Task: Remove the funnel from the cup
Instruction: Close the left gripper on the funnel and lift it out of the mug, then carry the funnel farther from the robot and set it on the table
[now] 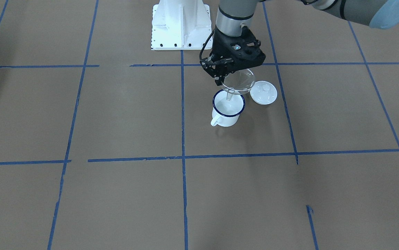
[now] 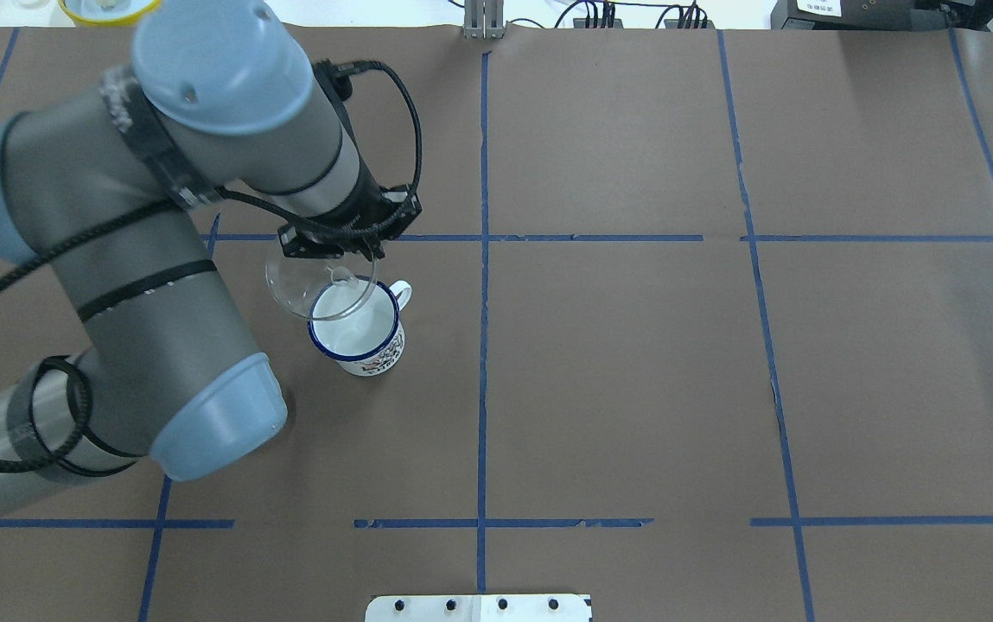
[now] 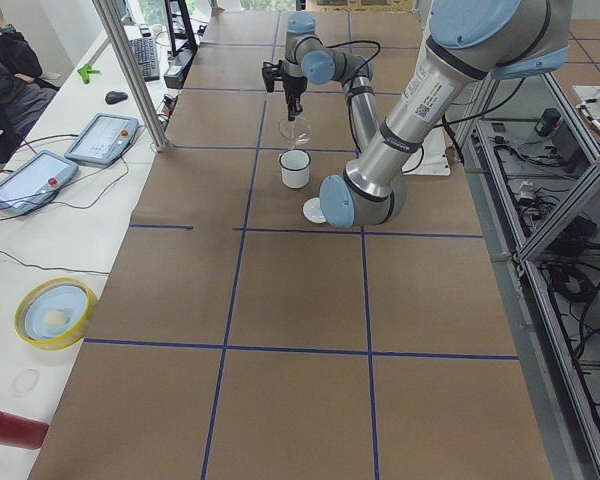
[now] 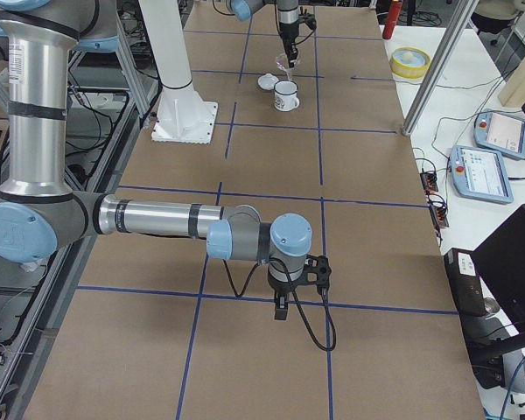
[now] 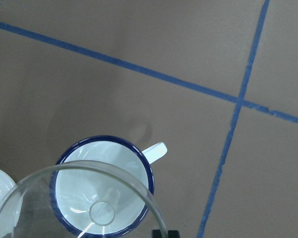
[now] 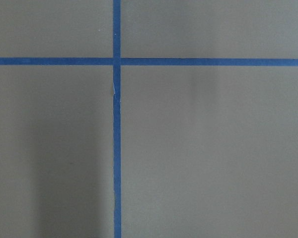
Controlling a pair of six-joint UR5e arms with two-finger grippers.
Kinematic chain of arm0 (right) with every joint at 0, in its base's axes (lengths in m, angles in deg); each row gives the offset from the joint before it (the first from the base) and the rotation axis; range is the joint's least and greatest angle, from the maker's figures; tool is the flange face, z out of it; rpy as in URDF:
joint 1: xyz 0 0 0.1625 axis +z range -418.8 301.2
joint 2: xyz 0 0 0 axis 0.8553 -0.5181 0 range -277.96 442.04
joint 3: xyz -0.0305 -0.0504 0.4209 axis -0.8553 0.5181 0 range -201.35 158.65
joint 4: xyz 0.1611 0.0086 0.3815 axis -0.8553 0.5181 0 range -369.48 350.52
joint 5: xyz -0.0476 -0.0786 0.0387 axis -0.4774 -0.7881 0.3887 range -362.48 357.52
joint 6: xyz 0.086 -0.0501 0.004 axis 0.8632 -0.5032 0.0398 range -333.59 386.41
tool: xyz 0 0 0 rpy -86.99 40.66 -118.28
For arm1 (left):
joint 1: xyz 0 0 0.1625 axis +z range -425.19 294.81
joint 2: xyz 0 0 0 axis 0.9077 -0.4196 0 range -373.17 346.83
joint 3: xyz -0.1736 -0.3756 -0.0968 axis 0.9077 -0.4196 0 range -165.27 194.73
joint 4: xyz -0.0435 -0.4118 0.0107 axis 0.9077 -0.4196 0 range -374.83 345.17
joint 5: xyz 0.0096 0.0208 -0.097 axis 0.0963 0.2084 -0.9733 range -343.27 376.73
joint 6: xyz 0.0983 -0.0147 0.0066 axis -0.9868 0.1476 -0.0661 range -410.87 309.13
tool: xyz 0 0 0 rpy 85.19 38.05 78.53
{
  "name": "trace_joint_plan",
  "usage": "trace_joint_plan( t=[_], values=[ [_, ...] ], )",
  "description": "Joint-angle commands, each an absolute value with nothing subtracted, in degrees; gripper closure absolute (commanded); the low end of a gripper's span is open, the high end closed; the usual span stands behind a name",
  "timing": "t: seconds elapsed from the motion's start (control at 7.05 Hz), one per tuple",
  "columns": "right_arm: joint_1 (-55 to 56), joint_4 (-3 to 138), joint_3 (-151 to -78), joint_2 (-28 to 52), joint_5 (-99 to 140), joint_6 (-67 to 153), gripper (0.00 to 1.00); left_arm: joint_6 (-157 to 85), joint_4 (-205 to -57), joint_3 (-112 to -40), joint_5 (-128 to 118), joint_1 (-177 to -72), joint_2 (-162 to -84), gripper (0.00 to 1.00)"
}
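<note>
The white enamel cup (image 1: 227, 111) with a dark blue rim stands upright on the table, also in the overhead view (image 2: 359, 335) and the left wrist view (image 5: 139, 154). My left gripper (image 1: 219, 80) is shut on the rim of the clear funnel (image 1: 238, 82) and holds it tilted above the cup. The funnel's stem hangs over the cup's mouth. The funnel also shows in the overhead view (image 2: 316, 287) and close up in the left wrist view (image 5: 49, 174). My right gripper (image 4: 282, 306) hangs over bare table far from the cup; I cannot tell whether it is open or shut.
A white domed lid (image 1: 263, 92) with a knob lies on the table right beside the cup. The white robot base (image 1: 180, 24) stands behind them. Blue tape lines grid the brown table. Tablets and a yellow bowl (image 3: 52, 312) lie beyond the table's edge.
</note>
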State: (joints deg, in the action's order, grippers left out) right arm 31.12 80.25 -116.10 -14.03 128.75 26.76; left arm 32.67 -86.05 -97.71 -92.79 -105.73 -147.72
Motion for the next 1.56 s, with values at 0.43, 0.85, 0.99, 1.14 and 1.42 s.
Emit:
trace_joint_plan(
  t=[0.43, 0.85, 0.99, 1.14, 1.42],
  values=[
    [31.1, 80.3, -116.1, -14.0, 128.7, 26.8, 0.00, 65.1, -132.9, -79.9, -67.5, -114.9, -138.4, 1.00],
    [31.1, 80.3, -116.1, -14.0, 128.7, 26.8, 0.00, 73.8, -164.3, -54.3, -54.7, -112.3, -138.2, 1.00],
    [31.1, 80.3, -116.1, -14.0, 128.7, 26.8, 0.00, 75.0, -166.5, -52.7, -54.3, -110.8, -137.2, 1.00],
    [31.1, 80.3, -116.1, -14.0, 128.7, 26.8, 0.00, 75.8, -167.6, -50.4, -52.1, -109.2, -137.2, 1.00],
    [31.1, 80.3, -116.1, -14.0, 128.7, 26.8, 0.00, 76.9, -168.9, -48.5, -50.3, -106.9, -137.2, 1.00]
  ],
)
